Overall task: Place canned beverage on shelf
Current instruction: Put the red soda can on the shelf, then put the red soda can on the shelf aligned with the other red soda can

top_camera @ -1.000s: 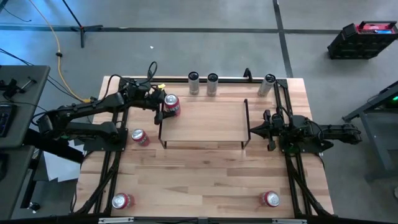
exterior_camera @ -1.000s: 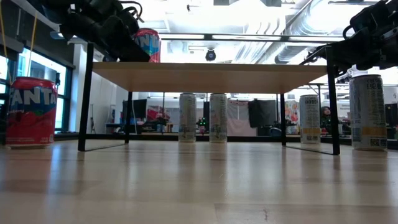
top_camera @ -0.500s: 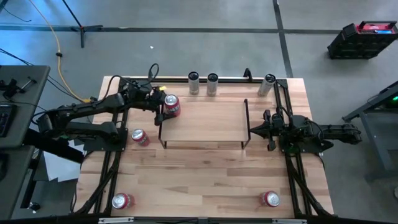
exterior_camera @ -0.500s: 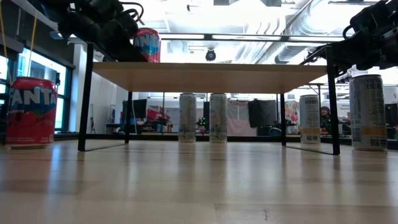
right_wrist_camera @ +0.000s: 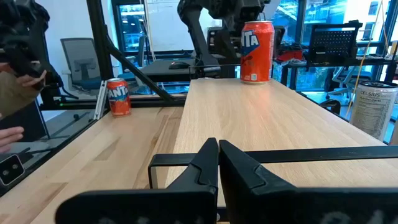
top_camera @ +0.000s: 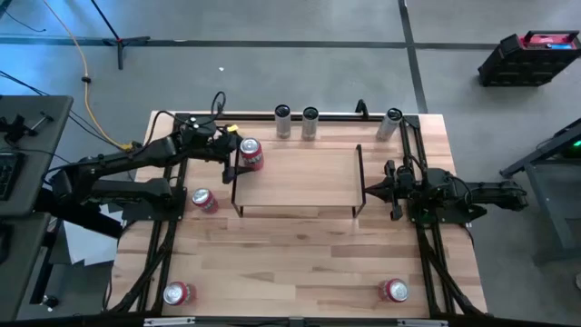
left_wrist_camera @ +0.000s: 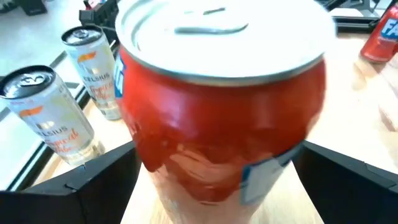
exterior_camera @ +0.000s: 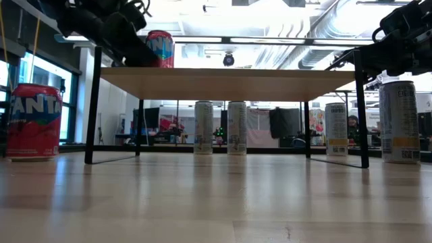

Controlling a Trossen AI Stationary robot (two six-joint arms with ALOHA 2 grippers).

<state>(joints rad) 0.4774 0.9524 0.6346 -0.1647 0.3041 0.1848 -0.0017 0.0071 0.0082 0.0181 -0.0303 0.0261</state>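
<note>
Red can stands upright on shelf, at its back-left corner. Left claw open w/ fingers either side of can. Right claw closed, beside shelf's right end.

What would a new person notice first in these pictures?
First the red can, upright on the left end of the shelf, with the left gripper open around it. Then the right gripper, shut, waiting at the shelf's right end. Three slim pale cans stand along the table's far edge, and three more red cans stand on the table.
</note>
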